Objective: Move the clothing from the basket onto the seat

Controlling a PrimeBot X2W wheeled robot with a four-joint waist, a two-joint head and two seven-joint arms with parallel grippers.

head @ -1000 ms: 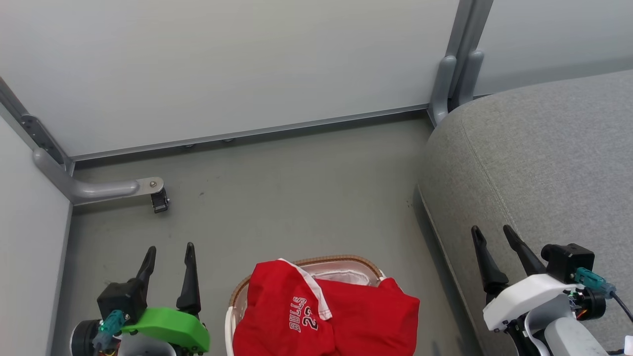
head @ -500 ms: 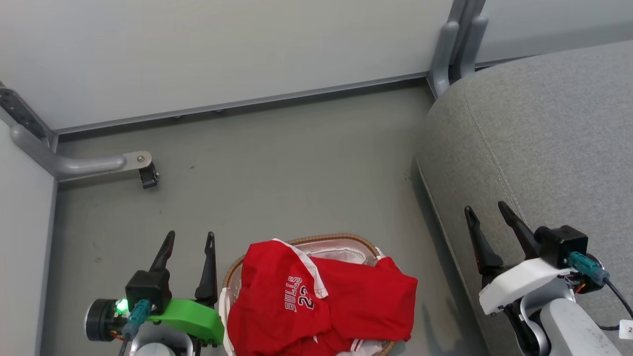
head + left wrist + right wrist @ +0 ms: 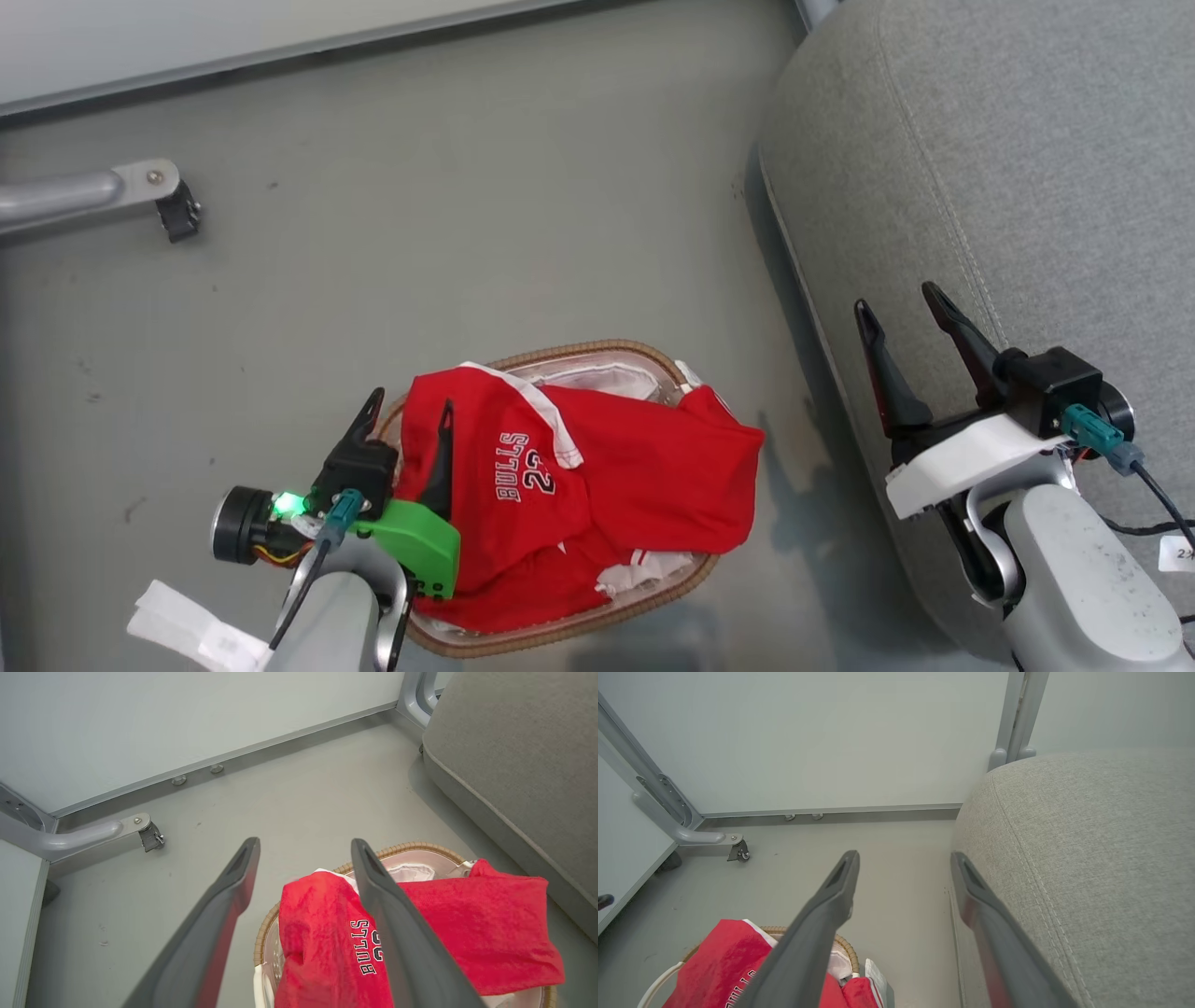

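Nothing moved yet: clothing in the basket, both grippers empty.

The clothing, a red jersey with a white-striped bit of shorts showing under it, lies heaped in the basket on the floor and spills over its right rim. None of it is on the seat. The left gripper hangs over the basket's left rim, fingers spread, holding nothing; 1 finger is above the jersey, but I cannot tell whether it touches the cloth. The right gripper is spread too, empty, at the seat's edge. Both garments are left to lift and carry right. Bare floor lies between basket and seat, and a caster leg and wall panel stand well off, so I judge nothing blocks the way.
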